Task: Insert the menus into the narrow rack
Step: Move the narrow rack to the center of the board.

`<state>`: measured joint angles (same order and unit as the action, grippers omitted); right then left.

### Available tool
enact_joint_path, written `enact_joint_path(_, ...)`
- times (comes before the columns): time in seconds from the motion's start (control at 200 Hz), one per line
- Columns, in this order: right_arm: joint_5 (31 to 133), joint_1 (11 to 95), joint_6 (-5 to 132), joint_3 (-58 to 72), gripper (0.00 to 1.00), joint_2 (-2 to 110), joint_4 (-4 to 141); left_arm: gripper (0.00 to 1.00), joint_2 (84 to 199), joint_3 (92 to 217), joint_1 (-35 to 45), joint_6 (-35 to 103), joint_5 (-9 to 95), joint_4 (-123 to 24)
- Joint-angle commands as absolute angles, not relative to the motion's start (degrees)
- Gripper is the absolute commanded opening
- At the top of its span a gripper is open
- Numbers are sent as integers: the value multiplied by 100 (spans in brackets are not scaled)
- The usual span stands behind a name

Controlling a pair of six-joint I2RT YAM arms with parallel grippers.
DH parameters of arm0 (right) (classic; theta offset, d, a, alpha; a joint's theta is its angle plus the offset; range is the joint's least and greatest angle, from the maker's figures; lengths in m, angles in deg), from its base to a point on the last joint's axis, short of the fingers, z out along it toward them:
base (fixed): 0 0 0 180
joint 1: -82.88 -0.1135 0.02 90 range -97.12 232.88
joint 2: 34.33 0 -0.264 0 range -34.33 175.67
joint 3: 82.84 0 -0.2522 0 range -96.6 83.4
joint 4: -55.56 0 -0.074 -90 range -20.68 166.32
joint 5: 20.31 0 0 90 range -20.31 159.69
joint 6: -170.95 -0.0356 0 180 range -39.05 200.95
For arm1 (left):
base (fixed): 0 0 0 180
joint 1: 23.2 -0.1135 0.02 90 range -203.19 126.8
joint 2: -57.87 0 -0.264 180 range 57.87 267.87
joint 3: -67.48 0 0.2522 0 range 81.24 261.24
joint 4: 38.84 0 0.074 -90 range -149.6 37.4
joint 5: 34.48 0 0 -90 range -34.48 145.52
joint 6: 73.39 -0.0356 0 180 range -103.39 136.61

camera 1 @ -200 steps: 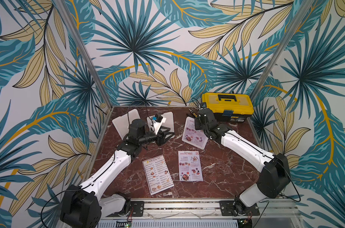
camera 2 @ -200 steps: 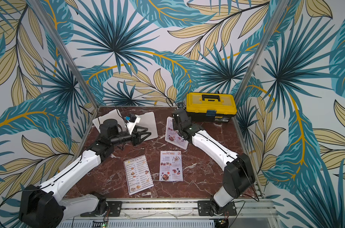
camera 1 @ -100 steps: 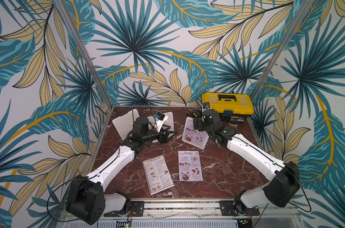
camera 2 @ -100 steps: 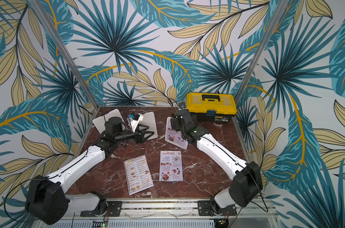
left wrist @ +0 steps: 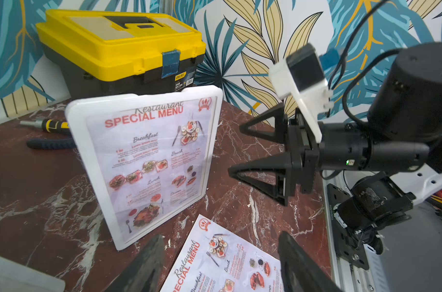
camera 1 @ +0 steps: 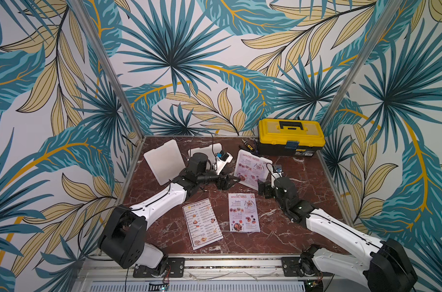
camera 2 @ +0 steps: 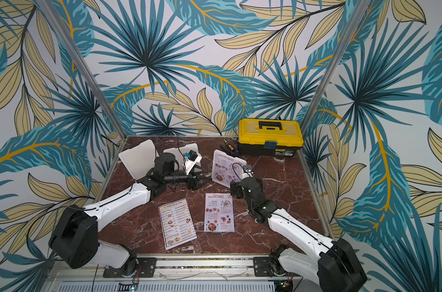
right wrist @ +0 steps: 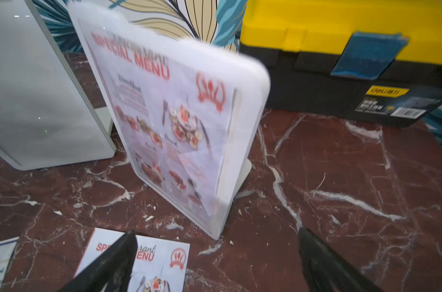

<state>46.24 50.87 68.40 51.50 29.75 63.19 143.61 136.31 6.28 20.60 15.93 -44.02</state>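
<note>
Special menu [left wrist: 149,161] — inside white rack [left wrist: 139,98]

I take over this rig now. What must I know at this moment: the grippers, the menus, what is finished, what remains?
Left gripper: open, empty.
Right gripper: open, empty.
One Special Menu sits in the white stand in front of the toolbox.
DIM SUM INN menu and second Special Menu lie flat on the table.
Done: one menu inserted.
Left: two menus. An empty stand and another stand are at the back.
</note>
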Motion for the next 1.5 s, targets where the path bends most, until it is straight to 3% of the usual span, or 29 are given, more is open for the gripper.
enact_joint_path(0.0,4681,5137,6471,5438,95,3170,5156,69,14813,13814,607,2089,2005,-4043)
enact_joint_path(0.09,4822,5187,6366,5548,92,3526,4772,65,15164,13962,608,2310,2492,-3960)
enact_joint_path(0.756,5325,5859,5550,5168,75,5534,3843,65,17278,14972,384,2747,2454,-3581)
enact_joint_path(1.492,5975,6831,4643,4582,73,6448,3794,61,18729,16908,458,3977,1697,-3590)
